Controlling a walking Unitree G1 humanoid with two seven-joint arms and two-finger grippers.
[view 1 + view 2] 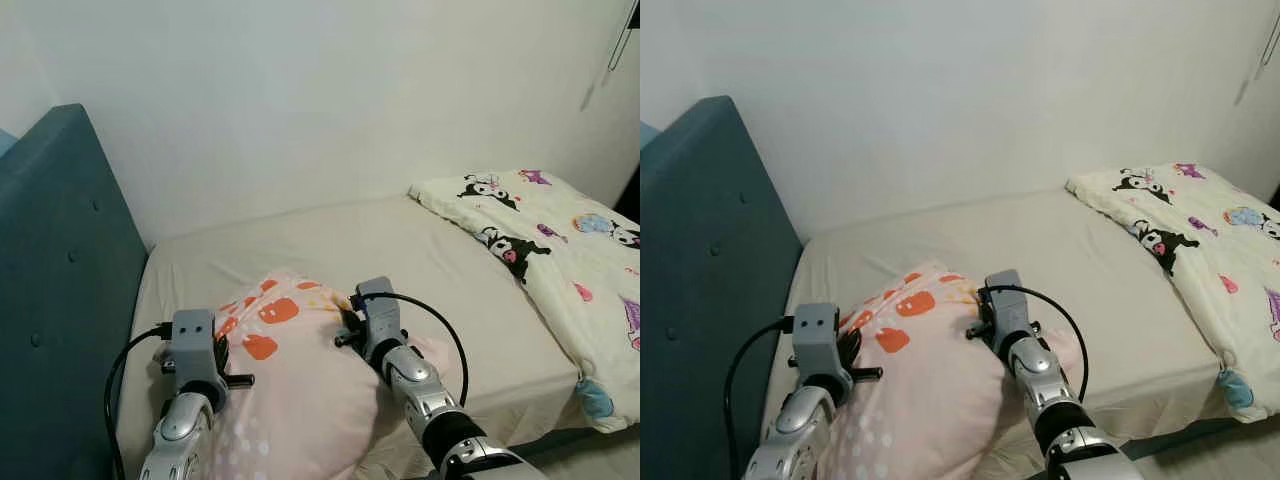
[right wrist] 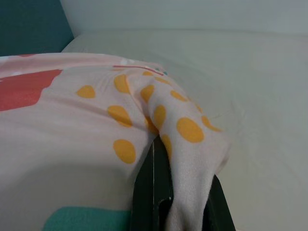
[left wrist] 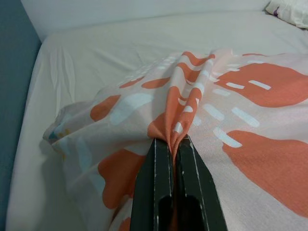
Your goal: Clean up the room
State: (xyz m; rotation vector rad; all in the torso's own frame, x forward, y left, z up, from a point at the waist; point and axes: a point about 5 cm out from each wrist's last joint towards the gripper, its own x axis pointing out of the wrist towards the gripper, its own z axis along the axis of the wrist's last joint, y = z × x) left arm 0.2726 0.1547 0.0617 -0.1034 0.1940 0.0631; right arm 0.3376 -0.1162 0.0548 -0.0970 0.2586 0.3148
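A pink pillow [image 1: 290,380] with orange patches and dots lies across the near part of the bed, close to the teal headboard. My left gripper [image 3: 174,144] is shut on a fold of its cover at the pillow's left side. On the pillow's right edge, my right gripper [image 2: 166,144] is shut on a pinch of the dotted fabric. Both arms [image 1: 195,370] reach forward from the bottom of the eye views, one on each side of the pillow.
The bed has a beige fitted sheet [image 1: 400,250]. A teal padded headboard [image 1: 55,290] stands on the left. A cream quilt [image 1: 560,260] with cartoon prints lies bunched at the right end. A white wall runs behind the bed.
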